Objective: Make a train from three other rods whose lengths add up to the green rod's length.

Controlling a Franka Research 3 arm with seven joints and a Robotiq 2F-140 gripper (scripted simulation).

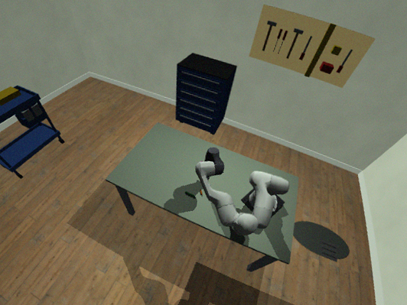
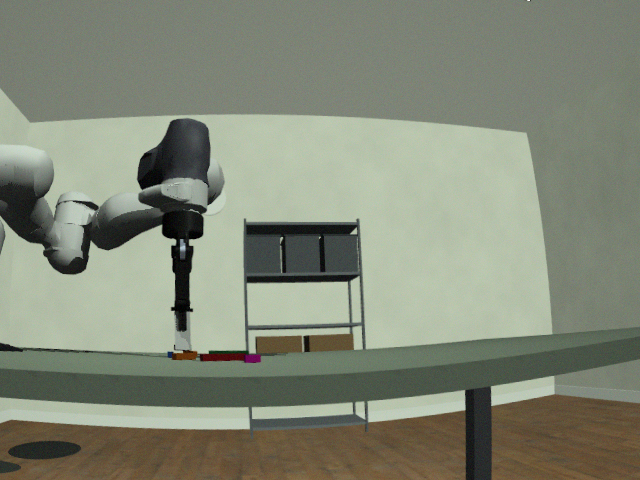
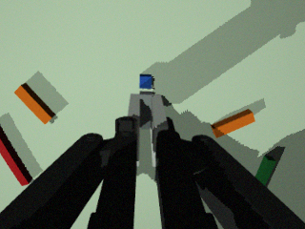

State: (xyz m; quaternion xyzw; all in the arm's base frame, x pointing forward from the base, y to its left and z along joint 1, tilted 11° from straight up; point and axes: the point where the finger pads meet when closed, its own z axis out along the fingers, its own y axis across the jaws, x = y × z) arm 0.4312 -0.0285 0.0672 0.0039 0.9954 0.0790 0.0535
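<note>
- Jaws closed on the grey rod (image 3: 145, 107), which hangs end-down from my gripper (image 3: 145, 109), its lower end just above the table (image 3: 76, 19).
- Blue rod (image 3: 147, 80) lies just past that lower tip, straight ahead of the fingers.
- I judge the grey rod's long axis to be near upright, so it must tip flat toward blue.
- One orange rod (image 3: 233, 122) lies right, another orange rod (image 3: 34, 103) left; the red rod (image 3: 14, 156) and green rod (image 3: 269, 167) lie farther out.
</note>
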